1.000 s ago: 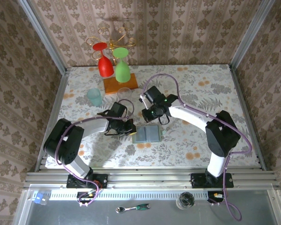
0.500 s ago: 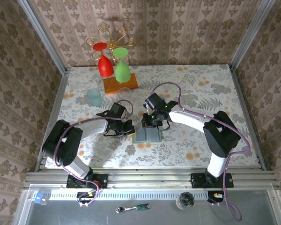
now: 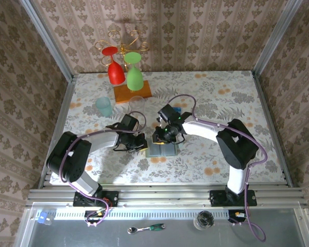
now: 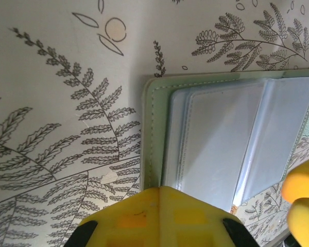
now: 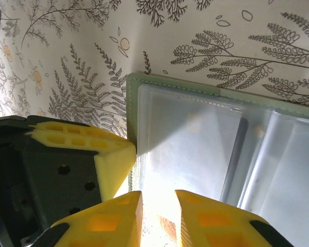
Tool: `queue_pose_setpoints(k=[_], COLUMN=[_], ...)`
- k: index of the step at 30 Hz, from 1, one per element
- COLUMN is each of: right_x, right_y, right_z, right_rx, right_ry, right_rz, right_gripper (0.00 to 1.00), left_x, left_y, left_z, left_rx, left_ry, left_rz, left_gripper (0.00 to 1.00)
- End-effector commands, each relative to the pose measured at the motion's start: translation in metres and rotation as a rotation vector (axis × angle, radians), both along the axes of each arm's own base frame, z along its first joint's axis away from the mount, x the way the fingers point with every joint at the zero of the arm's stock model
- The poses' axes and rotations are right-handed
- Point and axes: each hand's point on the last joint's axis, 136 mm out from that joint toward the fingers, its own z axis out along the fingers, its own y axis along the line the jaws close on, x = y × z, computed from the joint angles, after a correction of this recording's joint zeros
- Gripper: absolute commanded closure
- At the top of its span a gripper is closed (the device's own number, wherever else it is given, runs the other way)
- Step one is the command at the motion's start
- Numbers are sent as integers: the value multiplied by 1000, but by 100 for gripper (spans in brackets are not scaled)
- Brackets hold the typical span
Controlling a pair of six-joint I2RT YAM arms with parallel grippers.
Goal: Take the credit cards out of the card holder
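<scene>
Card holder [image 3: 164, 150], a pale sage-green folding wallet with bluish-grey pocket panels, lies open on the fern-printed tablecloth [image 3: 211, 92], long axis left to right, just beyond the tips of my right gripper [image 5: 158, 198], its jaws a slit apart. My left gripper [image 4: 162, 198], jaws together, presses its left edge. No writing is legible.

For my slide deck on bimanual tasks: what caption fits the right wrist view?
Right claw, slightly open, above the open card holder on fern-print cloth; left claw at its edge.
</scene>
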Motion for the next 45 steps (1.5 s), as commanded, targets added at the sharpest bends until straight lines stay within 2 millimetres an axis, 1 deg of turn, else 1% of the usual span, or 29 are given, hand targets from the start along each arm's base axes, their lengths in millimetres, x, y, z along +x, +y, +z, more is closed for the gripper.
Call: queue_pose_setpoints(k=[1, 8, 13, 25, 32, 38, 45], right_x=[-5, -7, -8, -13, -14, -13, -11], right_y=[8, 11, 13, 11, 3, -11, -18], right_z=[-4, -13, -14, -23, -30, -29, -26], right_rx=[27, 32, 39, 12, -39, -110, -127], right_ry=[49, 85, 99, 130, 137, 113, 96], right_rz=[0, -4, -5, -7, -18, -30, -42], right_gripper=[76, 74, 73, 72, 71, 71, 70], left_x=[-5, -5, -5, -5, -5, -5, -5], left_y=[2, 2, 3, 3, 4, 4, 5], left_z=[-9, -12, -13, -12, -13, -13, -14], left_rx=[7, 1, 1, -2, -3, 0, 4], left_ry=[12, 19, 23, 23, 24, 25, 27], left_rz=[-20, -18, -13, -10, -10, -9, -9], left_gripper=[100, 100, 100, 100, 100, 100, 100])
